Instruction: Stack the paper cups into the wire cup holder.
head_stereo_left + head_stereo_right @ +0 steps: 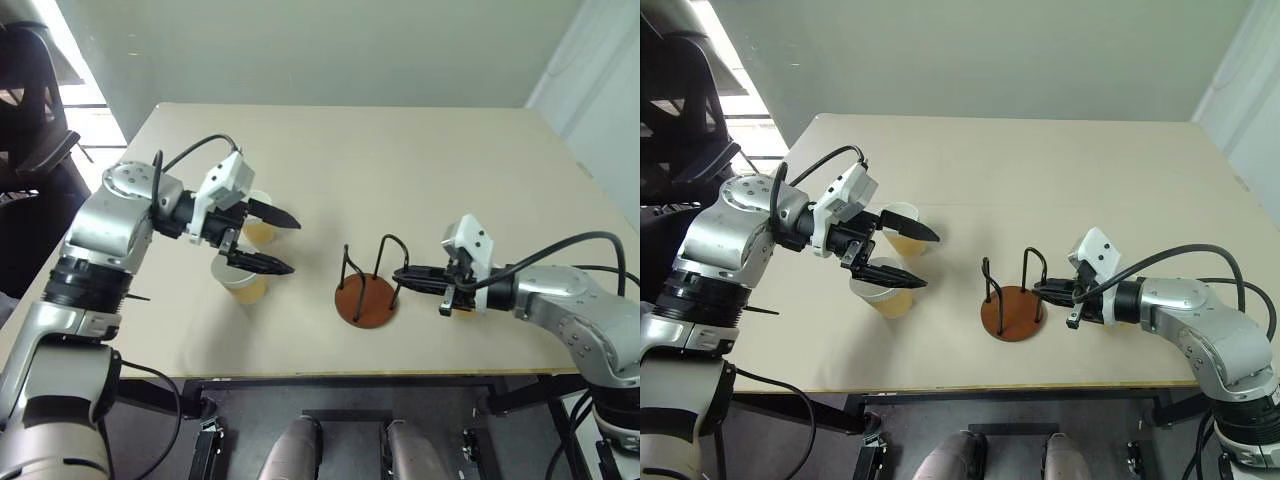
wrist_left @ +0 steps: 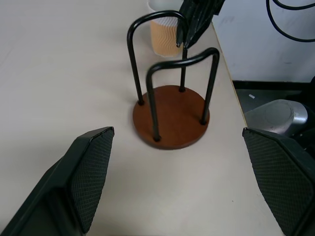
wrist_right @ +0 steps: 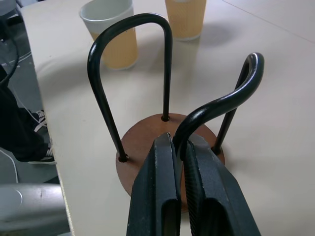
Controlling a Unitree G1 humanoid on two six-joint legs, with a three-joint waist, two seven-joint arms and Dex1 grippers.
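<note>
The wire cup holder [image 1: 365, 300], a reddish-brown disc with two upright black loops, stands near the table's front edge. My right gripper [image 1: 402, 277] reaches in from the right and is shut on the nearer loop [image 3: 216, 103], whose wire runs between its fingertips. Two tan paper cups stand left of the holder, a near one [image 1: 243, 284] and a far one [image 1: 260, 227]. My left gripper [image 1: 290, 245] hovers open just above them, one finger over each, holding nothing. A third cup [image 2: 165, 37] stands right of the holder, partly hidden by my right gripper.
The beige table [image 1: 400, 160] stretches wide behind the holder. Its front edge lies close to the holder's base. A black chair [image 1: 30, 110] stands off the table's left side. Black cables loop from both wrists.
</note>
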